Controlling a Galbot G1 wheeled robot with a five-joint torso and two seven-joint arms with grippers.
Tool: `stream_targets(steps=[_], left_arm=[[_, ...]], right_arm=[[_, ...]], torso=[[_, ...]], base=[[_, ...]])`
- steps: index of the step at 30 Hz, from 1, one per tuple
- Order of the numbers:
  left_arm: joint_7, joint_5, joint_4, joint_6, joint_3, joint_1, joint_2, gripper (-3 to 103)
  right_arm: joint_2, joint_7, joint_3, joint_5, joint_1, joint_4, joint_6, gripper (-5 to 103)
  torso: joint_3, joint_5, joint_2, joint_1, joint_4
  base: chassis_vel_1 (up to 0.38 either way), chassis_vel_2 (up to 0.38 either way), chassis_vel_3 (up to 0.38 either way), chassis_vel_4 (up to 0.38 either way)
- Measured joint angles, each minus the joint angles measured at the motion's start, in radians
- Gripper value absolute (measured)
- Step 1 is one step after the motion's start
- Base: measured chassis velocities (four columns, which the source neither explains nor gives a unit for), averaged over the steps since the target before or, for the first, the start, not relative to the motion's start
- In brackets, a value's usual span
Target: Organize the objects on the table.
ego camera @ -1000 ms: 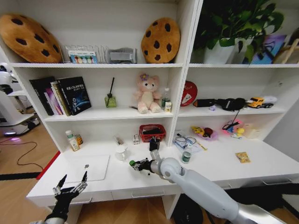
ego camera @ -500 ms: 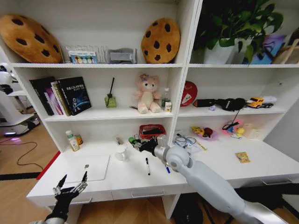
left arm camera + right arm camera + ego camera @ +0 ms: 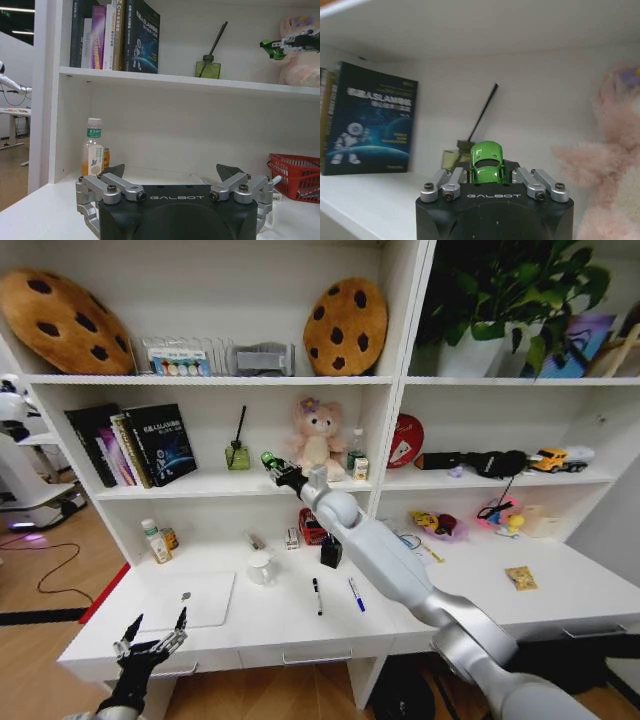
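Right gripper (image 3: 270,462) at frame centre, jaws clamped on green toy car (image 3: 487,161), up at middle shelf beside pink teddy bear (image 3: 316,440). Left gripper (image 3: 152,632) lower left at counter (image 3: 470,590) edge, jaws spread, empty.

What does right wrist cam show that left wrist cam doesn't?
Right wrist only: a close look at the green toy car pinched in the right end effector.

Left wrist only: the open left end effector, a small bottle, and the red basket on the desk.

Both: the blue book, the reed diffuser and the pink teddy bear on the shelf.
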Motion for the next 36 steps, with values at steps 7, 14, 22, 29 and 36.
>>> stream_targets(steps=[7, 14, 22, 29, 36], left_arm=[[0.000, 0.000, 0.000, 0.000, 0.000, 0.000, 0.000, 100], [0.000, 0.000, 0.000, 0.000, 0.000, 0.000, 0.000, 100], [0.000, 0.000, 0.000, 0.000, 0.000, 0.000, 0.000, 100], [0.000, 0.000, 0.000, 0.000, 0.000, 0.000, 0.000, 100], [0.000, 0.000, 0.000, 0.000, 0.000, 0.000, 0.000, 100]], right_arm=[[0.123, 0.185, 0.009, 0.085, 0.035, -0.142, -0.089, 33], [0.161, 0.251, 0.025, 0.123, 0.039, -0.198, -0.127, 41], [0.081, 0.234, 0.017, 0.101, 0.009, -0.016, -0.119, 68], [-0.094, 0.376, -0.018, 0.264, -0.079, 0.410, -0.213, 94], [-0.302, 0.576, 0.016, 0.491, -0.362, 0.697, -0.282, 100]], torso=[[0.000, 0.0002, 0.000, 0.000, 0.0000], [0.000, 0.0003, 0.000, 0.000, -0.0001], [0.000, 0.0005, 0.000, 0.000, 0.0000], [0.000, 0.0007, 0.000, 0.000, -0.0001], [0.000, 0.0009, 0.000, 0.000, 0.0000]], base=[[0.000, 0.000, 0.000, 0.000], [0.000, 0.000, 0.000, 0.000], [0.000, 0.000, 0.000, 0.000], [0.000, 0.000, 0.000, 0.000], [0.000, 0.000, 0.000, 0.000]])
